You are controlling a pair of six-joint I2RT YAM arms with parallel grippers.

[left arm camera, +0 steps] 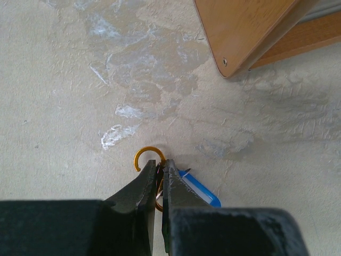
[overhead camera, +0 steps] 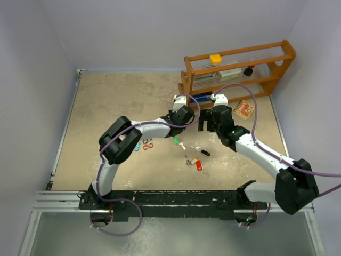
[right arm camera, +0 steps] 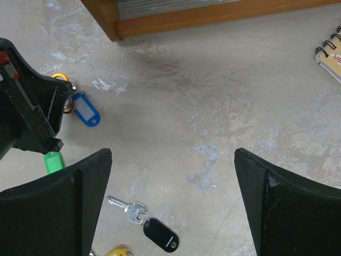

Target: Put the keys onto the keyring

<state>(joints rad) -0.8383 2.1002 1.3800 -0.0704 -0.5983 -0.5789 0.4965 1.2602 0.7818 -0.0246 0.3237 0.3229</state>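
My left gripper (left arm camera: pixel 161 163) is shut on a gold keyring (left arm camera: pixel 145 152), whose open hook pokes out above the fingertips. A key with a blue tag (left arm camera: pixel 201 190) hangs beside the right finger, just above the table. In the right wrist view the same blue tag (right arm camera: pixel 86 110) and keyring (right arm camera: pixel 60 77) show at the left gripper's tip. My right gripper (right arm camera: pixel 173 160) hangs wide open over the table with nothing between its fingers. Below it lie a silver key with a black tag (right arm camera: pixel 158 231), a yellow tag (right arm camera: pixel 118 251) and a green tag (right arm camera: pixel 52 161). A red-tagged key (overhead camera: pixel 199 166) lies nearer the bases.
A wooden rack (overhead camera: pixel 240 69) stands at the back right, its foot (left arm camera: pixel 250 37) close ahead of the left gripper. A spiral notebook (right arm camera: pixel 333 53) lies to the right. Small coloured S-shaped clips (overhead camera: pixel 145 145) lie beside the left arm.
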